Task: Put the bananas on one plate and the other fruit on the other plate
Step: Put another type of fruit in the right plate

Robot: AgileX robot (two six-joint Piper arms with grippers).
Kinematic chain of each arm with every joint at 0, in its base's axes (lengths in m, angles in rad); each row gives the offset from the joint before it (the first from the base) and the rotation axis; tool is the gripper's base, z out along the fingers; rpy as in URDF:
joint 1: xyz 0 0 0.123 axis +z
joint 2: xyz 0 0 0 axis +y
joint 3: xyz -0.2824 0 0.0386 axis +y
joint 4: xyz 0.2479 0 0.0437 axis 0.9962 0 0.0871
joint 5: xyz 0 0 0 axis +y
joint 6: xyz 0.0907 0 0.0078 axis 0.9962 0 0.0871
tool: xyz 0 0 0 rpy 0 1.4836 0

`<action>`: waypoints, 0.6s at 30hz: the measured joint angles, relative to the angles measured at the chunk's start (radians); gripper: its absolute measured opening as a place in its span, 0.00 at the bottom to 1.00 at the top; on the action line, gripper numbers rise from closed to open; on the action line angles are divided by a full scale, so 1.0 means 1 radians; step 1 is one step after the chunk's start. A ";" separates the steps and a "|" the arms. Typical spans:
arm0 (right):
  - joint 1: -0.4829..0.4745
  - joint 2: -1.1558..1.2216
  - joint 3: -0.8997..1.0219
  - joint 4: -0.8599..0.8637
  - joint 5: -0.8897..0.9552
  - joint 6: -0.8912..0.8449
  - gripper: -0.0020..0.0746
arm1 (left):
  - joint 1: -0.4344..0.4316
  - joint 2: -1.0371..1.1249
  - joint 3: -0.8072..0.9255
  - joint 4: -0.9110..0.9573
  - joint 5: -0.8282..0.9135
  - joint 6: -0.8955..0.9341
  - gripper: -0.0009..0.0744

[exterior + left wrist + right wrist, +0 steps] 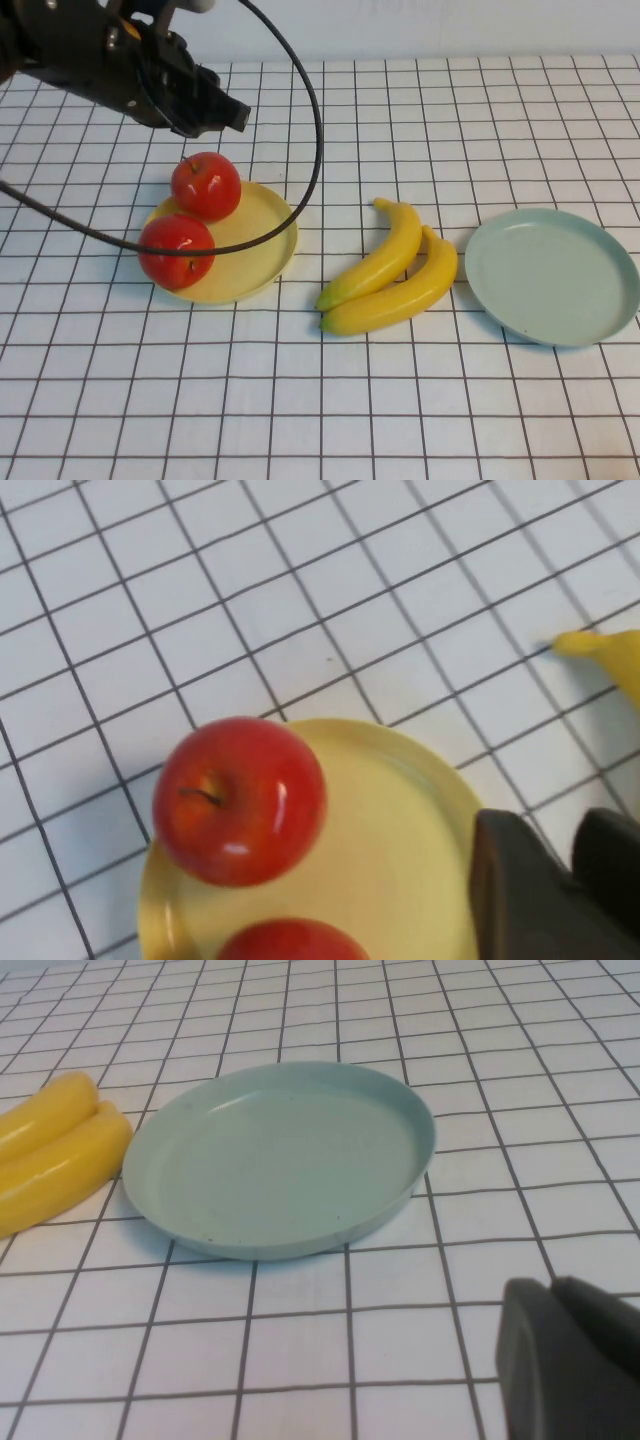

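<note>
Two red apples (205,185) (176,250) sit on the yellow plate (262,235) at the left. Two bananas (375,262) (400,295) lie side by side on the table, just left of the empty pale blue-green plate (552,275). My left gripper (225,112) hovers above and behind the yellow plate, shut and empty. In the left wrist view (565,825) it is beside the plate (400,820), near one apple (240,800). My right gripper (555,1285) is shut and empty, low over the table near the blue-green plate (280,1155); it is out of the high view.
The table (400,400) is white with a black grid. The left arm's black cable (312,120) loops over the yellow plate. A banana tip (600,650) shows in the left wrist view, and the banana ends (55,1150) show in the right wrist view.
</note>
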State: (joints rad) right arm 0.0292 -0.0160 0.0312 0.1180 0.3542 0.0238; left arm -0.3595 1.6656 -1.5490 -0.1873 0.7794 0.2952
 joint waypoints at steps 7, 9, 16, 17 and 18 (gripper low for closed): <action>0.000 0.000 0.000 0.000 0.000 0.000 0.01 | 0.000 -0.280 0.241 -0.002 -0.032 0.000 0.03; 0.000 0.000 0.000 0.000 0.000 0.000 0.01 | 0.000 -0.378 0.338 0.007 -0.076 0.000 0.02; 0.000 0.000 0.000 0.000 0.000 0.000 0.01 | 0.000 -0.786 0.715 0.153 -0.261 -0.164 0.02; 0.000 0.000 0.000 0.000 0.000 0.000 0.01 | 0.000 -0.844 0.762 0.195 -0.284 -0.193 0.02; 0.000 0.000 0.000 0.000 0.000 0.000 0.01 | 0.000 -0.897 0.806 0.233 -0.308 -0.214 0.02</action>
State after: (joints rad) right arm 0.0292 -0.0160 0.0312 0.1180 0.3542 0.0238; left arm -0.3595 0.7687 -0.7432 0.0458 0.4719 0.0812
